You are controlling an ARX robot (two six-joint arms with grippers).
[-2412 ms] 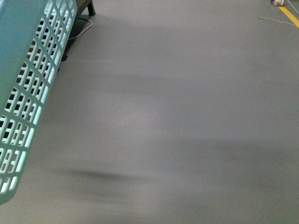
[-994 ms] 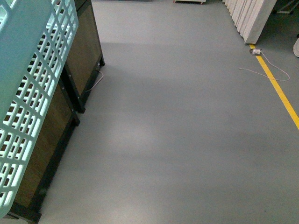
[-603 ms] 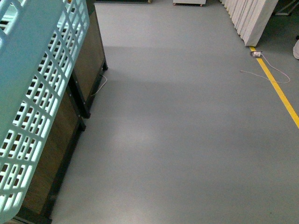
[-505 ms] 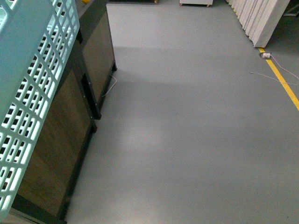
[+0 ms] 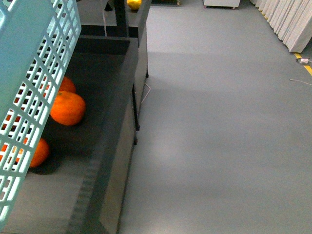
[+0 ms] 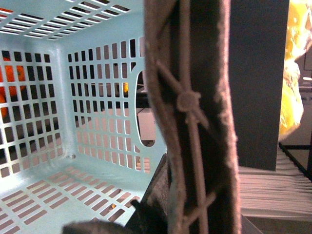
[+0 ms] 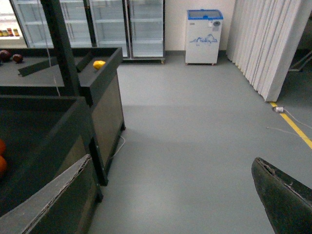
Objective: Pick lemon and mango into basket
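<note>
Basket (image 5: 29, 73) tilted above the dark worktop (image 5: 117, 146) carrying oranges (image 5: 67, 108); a yellow fruit (image 7: 99, 64), lemon or mango unclear, lies beyond that worktop; right hand (image 7: 173, 163) released, left hand grips the basket

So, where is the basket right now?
In the front view the turquoise basket fills the left edge, in front of the dark bin holding the oranges.
</note>
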